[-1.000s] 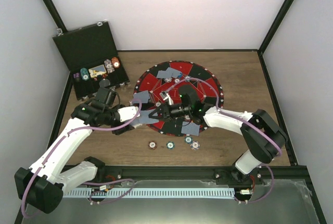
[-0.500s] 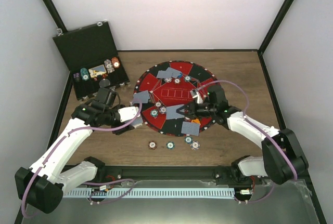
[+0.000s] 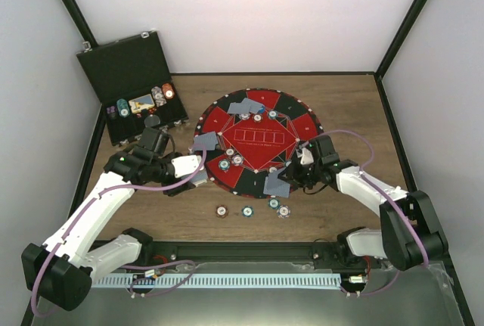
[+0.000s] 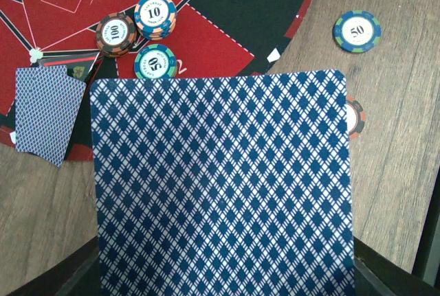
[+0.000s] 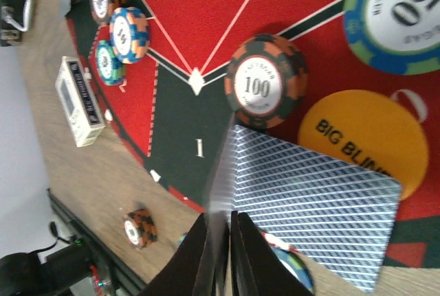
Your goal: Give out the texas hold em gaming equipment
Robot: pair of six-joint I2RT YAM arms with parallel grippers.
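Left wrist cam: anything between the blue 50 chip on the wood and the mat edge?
Nothing. In the left wrist view, only bare table separates the blue 50 chip from the edge of the mat.

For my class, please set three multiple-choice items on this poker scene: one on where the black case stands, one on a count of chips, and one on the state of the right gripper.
1. Where does the black case stand?
A. at the far left corner of the table
B. at the near right corner
C. between the two arm bases

2. How many chips lie in a row on the bare wood just off the near edge of the mat?
A. two
B. four
C. seven

3. What state is the right gripper in?
A. wide open
B. shut on a chip
C. shut on a playing card

Answers:
1 A: the top view shows it open against the far left walls.
2 B: four sit side by side there.
3 C: the right wrist view shows its fingers pinching a card seen edge-on.
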